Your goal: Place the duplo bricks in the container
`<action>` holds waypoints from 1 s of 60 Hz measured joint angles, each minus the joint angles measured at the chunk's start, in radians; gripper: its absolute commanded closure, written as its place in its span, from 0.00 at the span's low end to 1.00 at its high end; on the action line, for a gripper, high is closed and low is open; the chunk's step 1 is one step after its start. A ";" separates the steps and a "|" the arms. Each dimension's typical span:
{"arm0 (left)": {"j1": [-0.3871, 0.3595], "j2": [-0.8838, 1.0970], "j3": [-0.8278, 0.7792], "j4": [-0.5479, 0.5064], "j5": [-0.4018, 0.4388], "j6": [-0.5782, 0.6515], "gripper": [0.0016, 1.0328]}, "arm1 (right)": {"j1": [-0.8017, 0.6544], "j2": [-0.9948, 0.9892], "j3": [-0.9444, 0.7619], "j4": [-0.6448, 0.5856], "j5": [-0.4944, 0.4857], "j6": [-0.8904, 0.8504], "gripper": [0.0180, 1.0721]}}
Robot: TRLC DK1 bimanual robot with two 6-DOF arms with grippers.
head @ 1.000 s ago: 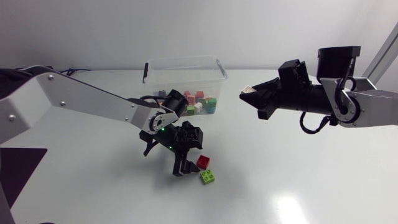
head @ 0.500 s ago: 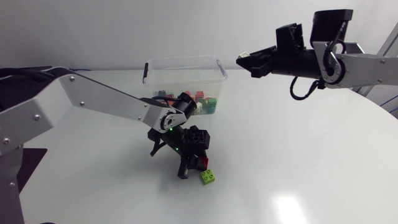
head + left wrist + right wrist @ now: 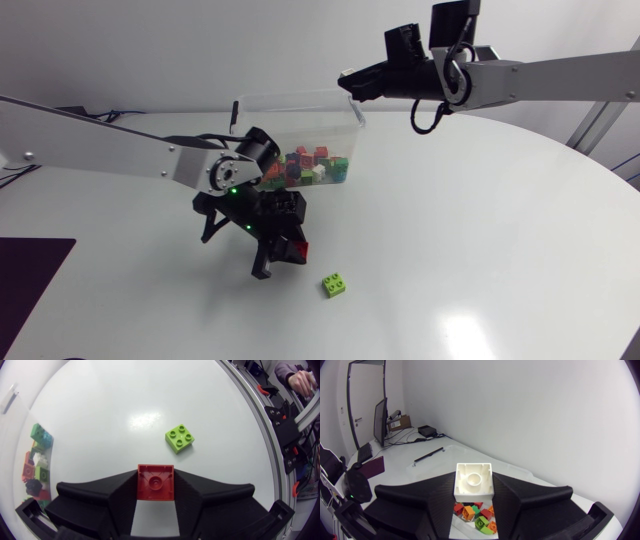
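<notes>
Red square plastic duplo brick (image 3: 155, 481) is clenched in my left claw (image 3: 155, 491), one black wedge finger pressing each side and the hollow underside facing the wrist camera. Left claw hangs low over the white round table (image 3: 480, 250), pointing down at it. I cannot tell whether the red brick touches the surface.

Lime-green square four-stud duplo brick (image 3: 180, 438) lies studs up on the table, just ahead of the left claw and a little to one side. It is apart from the red brick and not touched by either finger.

Clear plastic rectangular container (image 3: 300, 104) stands behind the left claw, past its wrist. It holds a heap of mixed coloured bricks (image 3: 310, 166): red, green, orange, white.

My right claw (image 3: 473, 491) is grasping a white square plastic duplo brick (image 3: 473, 480), fingers on both sides, hollow underside to the camera. Right claw is held high at the container's far corner. The open container and its coloured bricks show right under the fingertips. I cannot tell if the white brick is fully inside the rim line.
</notes>
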 measured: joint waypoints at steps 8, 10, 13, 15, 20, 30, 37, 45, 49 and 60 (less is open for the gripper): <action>0.055 -0.077 -0.015 -0.001 0.000 0.000 0.75 | 0.047 0.093 0.093 -0.042 0.042 0.000 0.57; 0.074 -0.096 -0.016 -0.003 0.000 -0.001 0.75 | 0.060 0.117 0.116 -0.058 0.054 -0.001 0.53; 0.096 -0.119 -0.016 -0.002 0.000 -0.001 0.75 | 0.073 0.148 0.147 -0.078 0.069 -0.002 0.44; 0.110 -0.136 -0.016 -0.003 0.000 -0.005 0.75 | 0.083 0.171 0.171 -0.097 0.080 -0.005 0.34; 0.136 -0.162 -0.012 -0.003 0.001 -0.021 0.75 | 0.101 0.204 0.202 -0.128 0.113 -0.017 0.13; 0.180 -0.171 0.054 0.001 0.013 -0.084 0.75 | 0.111 0.213 0.216 -0.163 0.143 -0.042 0.08; 0.215 -0.171 0.134 0.016 0.020 -0.143 0.75 | 0.105 0.166 0.162 -0.162 0.150 -0.058 0.07; 0.246 -0.160 0.223 0.066 0.023 -0.222 0.75 | 0.098 0.021 0.006 -0.143 0.150 -0.081 0.07; 0.258 -0.143 0.262 0.097 0.023 -0.266 0.75 | 0.095 -0.062 -0.076 -0.131 0.150 -0.085 0.07; 0.279 -0.059 0.386 0.111 0.019 -0.373 0.75 | 0.096 -0.254 -0.292 -0.119 0.138 -0.105 0.07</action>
